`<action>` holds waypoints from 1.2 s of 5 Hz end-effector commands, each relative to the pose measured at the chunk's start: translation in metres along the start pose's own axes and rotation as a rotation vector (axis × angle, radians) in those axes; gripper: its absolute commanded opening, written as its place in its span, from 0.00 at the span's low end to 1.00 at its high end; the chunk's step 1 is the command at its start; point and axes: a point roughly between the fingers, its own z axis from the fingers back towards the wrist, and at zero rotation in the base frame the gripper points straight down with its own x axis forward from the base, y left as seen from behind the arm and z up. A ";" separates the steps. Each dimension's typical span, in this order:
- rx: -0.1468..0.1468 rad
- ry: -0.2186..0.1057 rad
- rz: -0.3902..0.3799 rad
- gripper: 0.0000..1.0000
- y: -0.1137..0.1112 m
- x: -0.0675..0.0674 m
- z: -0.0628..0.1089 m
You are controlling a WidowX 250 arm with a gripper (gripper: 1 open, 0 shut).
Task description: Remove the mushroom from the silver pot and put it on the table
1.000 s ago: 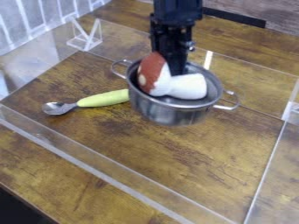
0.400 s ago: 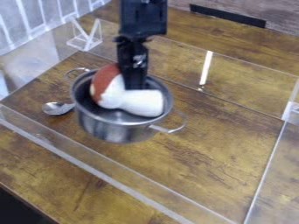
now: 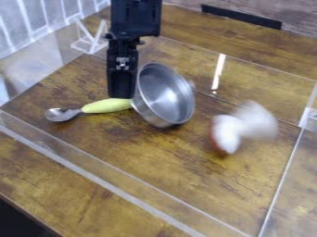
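A: How do the jaws stand?

B: The gripper point(image 3: 121, 81) points down at the back left, its dark fingers a little apart with the edge of the silver pot between them, though how wide I cannot tell from this angle.

A: And the mushroom?

B: Well off to the jaws' right and nearer the camera, the mushroom point(image 3: 238, 129) shows as a blur on the table point(image 3: 161, 185), reddish cap toward the camera and white stem behind (too smeared to say how it lies). It is clear of the jaws and of the silver pot point(image 3: 165, 94).

A: Where is the pot?

B: Just right of the jaws, tipped up on its side with the open mouth facing the camera. Below the jaws lies the spoon's yellow-green handle point(image 3: 107, 106), and left of that its bowl point(image 3: 62, 114).

A: What changed?

B: A moment ago the pot sat upright, nearer the front left, with the mushroom inside and the fingers down on it. Now the pot is tipped, the mushroom is out, and the gripper sits further left than a second back.

A: The surroundings?

B: Brown wooden planks with visible grain, ringed by clear acrylic walls point(image 3: 136, 199).
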 end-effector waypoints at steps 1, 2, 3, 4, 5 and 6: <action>0.059 -0.060 0.018 1.00 0.002 -0.006 0.010; 0.061 -0.056 -0.049 1.00 0.005 -0.001 -0.002; 0.075 -0.040 -0.151 1.00 0.006 0.001 -0.010; 0.089 -0.020 -0.266 1.00 0.007 0.004 -0.018; 0.111 -0.012 -0.323 0.00 0.006 0.013 -0.027; 0.131 -0.001 -0.377 0.00 0.009 0.023 -0.038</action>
